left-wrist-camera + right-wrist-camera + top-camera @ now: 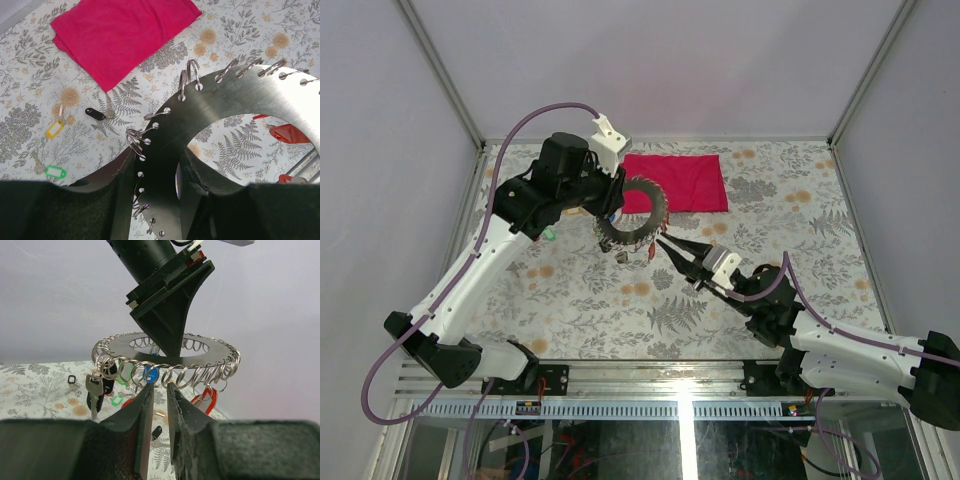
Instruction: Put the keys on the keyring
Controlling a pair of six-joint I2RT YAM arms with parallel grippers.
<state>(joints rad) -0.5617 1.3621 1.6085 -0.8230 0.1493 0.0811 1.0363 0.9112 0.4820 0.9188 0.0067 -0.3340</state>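
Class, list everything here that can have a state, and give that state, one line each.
Keyring: held level above the table, clamped by the left gripper.
Left gripper: shut on the keyring.
Right gripper: jaws narrowly apart, nothing seen between them, tips close to the keyring's rim.
Hung keys: dangling from the keyring's rim.
Loose keys: lying on the table, unattached.
Cloth: folded, flat on the table.
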